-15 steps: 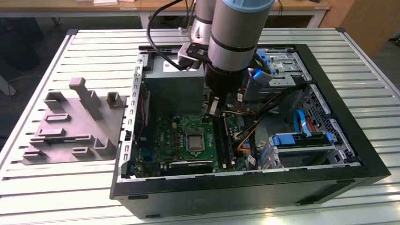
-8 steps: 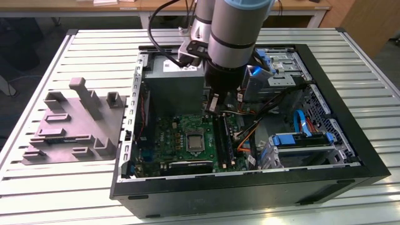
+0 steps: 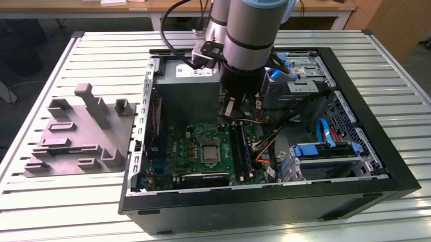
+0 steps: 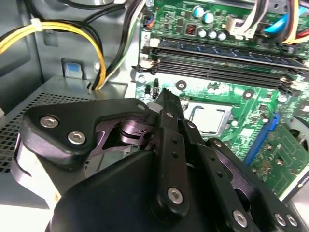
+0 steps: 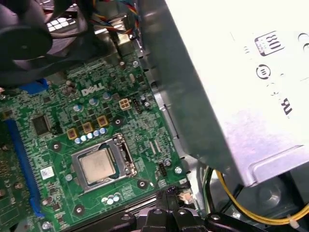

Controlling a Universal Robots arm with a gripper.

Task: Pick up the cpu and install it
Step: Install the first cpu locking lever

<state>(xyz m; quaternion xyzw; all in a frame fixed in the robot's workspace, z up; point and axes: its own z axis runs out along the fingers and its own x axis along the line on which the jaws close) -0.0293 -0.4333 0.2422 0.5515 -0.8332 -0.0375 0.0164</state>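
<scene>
- On the exterior view's left, one grey fixture block (image 3: 77, 136) sits on the bench (image 3: 67, 201); one open computer case (image 3: 269, 201) lies beside it
- One cpu (image 5: 98, 166) sits in its socket on the motherboard (image 5: 63, 121); judged already seated
- One end effector (image 4: 164, 96) hangs above the board beside the power supply (image 5: 231, 87), holding nothing, fingertips close together; I'd keep it clear of the cables

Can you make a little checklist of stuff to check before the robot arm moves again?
1. cpu sits in the socket: ok.
2. gripper holds nothing: ok, fingers together with nothing between them.
3. gripper is off the cpu: ok, it is above the board.
4. Socket frame clamped down: cannot tell.
5. Yellow cables away from the gripper: ok.
6. Memory stick seated in its slot: ok.
</scene>
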